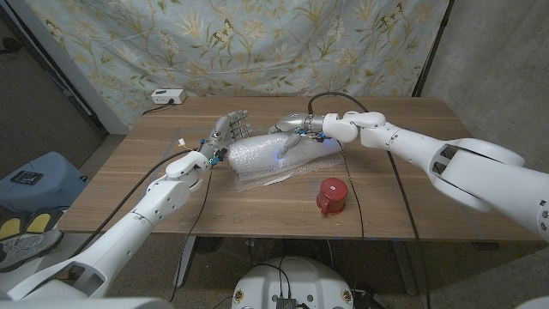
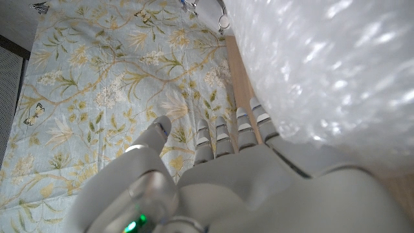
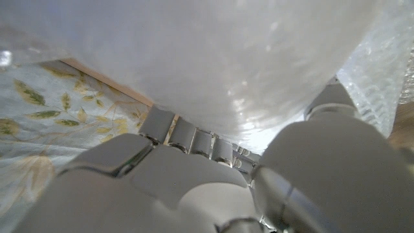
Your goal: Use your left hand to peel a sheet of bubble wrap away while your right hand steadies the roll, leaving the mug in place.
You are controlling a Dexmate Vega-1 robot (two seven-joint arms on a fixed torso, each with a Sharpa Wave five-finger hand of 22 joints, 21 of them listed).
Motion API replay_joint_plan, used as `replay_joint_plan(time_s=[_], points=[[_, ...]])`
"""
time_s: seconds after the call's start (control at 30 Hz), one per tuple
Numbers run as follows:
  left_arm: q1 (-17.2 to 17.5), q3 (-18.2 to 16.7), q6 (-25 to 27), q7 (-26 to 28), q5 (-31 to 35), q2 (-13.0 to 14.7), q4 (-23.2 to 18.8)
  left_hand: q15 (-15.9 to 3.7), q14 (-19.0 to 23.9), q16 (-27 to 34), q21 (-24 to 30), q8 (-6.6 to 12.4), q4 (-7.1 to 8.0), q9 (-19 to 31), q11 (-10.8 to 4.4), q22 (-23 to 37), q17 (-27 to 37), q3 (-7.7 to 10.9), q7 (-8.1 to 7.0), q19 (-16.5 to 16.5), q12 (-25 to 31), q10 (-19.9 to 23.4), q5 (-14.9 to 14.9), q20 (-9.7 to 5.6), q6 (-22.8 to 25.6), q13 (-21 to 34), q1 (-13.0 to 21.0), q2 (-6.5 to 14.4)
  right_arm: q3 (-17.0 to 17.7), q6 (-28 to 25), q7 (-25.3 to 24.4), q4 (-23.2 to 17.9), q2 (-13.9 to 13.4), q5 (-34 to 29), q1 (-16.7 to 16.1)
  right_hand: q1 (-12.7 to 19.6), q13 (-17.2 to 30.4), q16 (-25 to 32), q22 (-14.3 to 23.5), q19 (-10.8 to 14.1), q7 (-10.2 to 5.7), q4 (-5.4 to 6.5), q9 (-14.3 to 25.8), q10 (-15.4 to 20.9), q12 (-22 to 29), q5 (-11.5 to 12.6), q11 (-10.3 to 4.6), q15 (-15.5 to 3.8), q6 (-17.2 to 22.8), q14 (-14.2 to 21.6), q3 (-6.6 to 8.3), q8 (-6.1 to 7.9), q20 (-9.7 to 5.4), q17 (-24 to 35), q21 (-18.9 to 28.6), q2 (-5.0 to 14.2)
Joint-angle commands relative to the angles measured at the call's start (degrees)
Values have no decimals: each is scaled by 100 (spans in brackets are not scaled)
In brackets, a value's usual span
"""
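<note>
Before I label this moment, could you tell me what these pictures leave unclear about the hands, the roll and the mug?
- Head view: whether the left hand touches the bubble wrap roll; too small.
- Left wrist view: the loose sheet's edge; the roll fills the side beside the fingers.
- Right wrist view: the right hand fingertips, hidden under the wrap.
- Head view: the red mug handle; not discernible.

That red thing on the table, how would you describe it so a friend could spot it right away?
Look at the wooden table, then at the bubble wrap roll lying in its middle between the two robot hands. Nearer the front edge, off the roll's loose sheet and apart from it, stands the mug, upside down. It is the only red thing there, small and opaque beside the pale, see-through wrap.
</note>
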Motion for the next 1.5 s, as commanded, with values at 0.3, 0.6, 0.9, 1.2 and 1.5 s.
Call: replay_joint_plan(time_s=[0.3, 0.6, 0.9, 1.2, 1.5], points=[[-20, 23, 53, 1, 7, 2, -24, -29, 64, 27, 21, 30, -13, 33, 51, 16, 11, 49, 3, 41, 23, 28, 23, -24, 64, 18, -45, -11, 166, -75, -107, -257, -253, 92, -70, 663, 354, -87, -5, -53, -531, -40, 6, 586, -27, -48, -635, -939, 1299, 267, 22, 36, -48, 77, 71, 671], [16, 14, 62, 6, -15, 11, -66, -31, 67, 20, 21, 22, -18, 33, 52, 18, 14, 46, 4, 42, 18, 34, 22, -26, 64, 18, -47, -15, 327, -167, -264, -490, -421, 80, -206, 735, 216, -85, -9, 14, -512, -33, -13, 1034, 47, -98, -712, -952, 1554, 494, -13, 162, -129, 186, 186, 727], [28, 17, 48, 1, -8, 16, -78, -32, 70, 16, 20, 15, -24, 33, 59, 19, 16, 41, 10, 44, 12, 34, 21, -23, 62, 19, -46, -16, 537, -356, -404, -875, -622, 56, -396, 994, -82, -97, -15, 258, -495, -101, -35, 1510, 14, -136, -807, -979, 1802, 876, 5, 287, -296, 266, 407, 755], [28, 7, 55, -19, -27, 28, -86, -35, 76, 12, 20, 10, -33, 33, 63, 20, 16, 41, 5, 46, 7, 36, 21, -22, 62, 19, -42, -19, 758, -573, -239, -1244, -779, 147, -535, 1137, -225, -123, -17, 302, -453, -121, -45, 1670, -30, -148, -857, -979, 1844, 1009, 11, 305, -344, 293, 488, 738], [21, 16, 69, -37, -46, 18, -80, -41, 81, 7, 19, 6, -44, 33, 37, 21, 15, 36, 1, 47, 2, 36, 21, -27, 63, 20, -41, -28, 1031, -742, 175, -1597, -907, 499, -691, 1197, -370, -238, -25, 249, -431, -91, -54, 1646, -145, -166, -853, -975, 1780, 1040, 1, 275, -336, 275, 539, 721]])
